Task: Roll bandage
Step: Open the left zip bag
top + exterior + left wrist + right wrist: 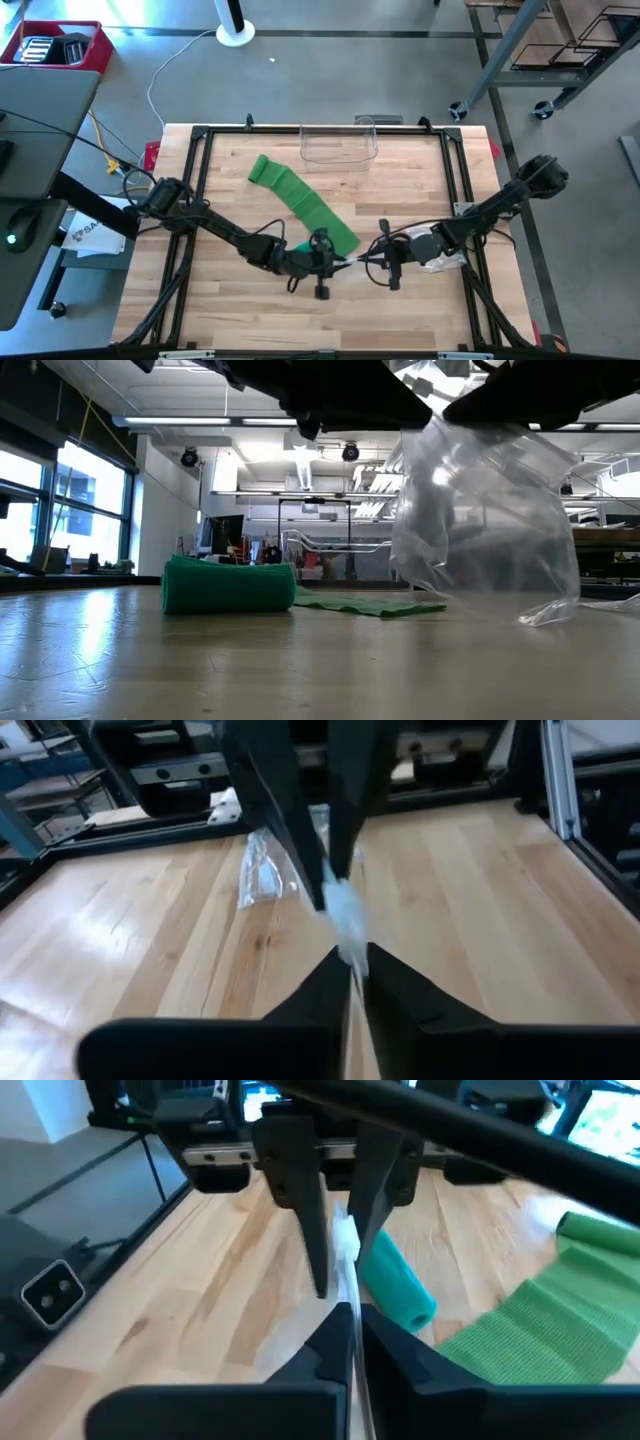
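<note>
Green bandage [303, 202] lies diagonally across my wooden table [230, 320], unrolled toward the far side, with its near end flat, and a separate short teal-green roll [228, 586] sits on the wood. From above I see that roll just beside the left gripper [335, 262], which meets the right gripper [362, 262] nose to nose near the middle of the table. Both are closed narrow, and between them they pinch a thin strip of clear plastic [345, 915]; in the right wrist view the same pale strip [345, 1240] runs from my own fingertips into the opposite ones, with the green roll lying on the wood behind. In the low view a clear plastic bag [485, 525] hangs under the arms, its lower corner close to the tabletop. A clear plastic tub [338, 142] stands at the table's far edge, well apart from the grippers.
</note>
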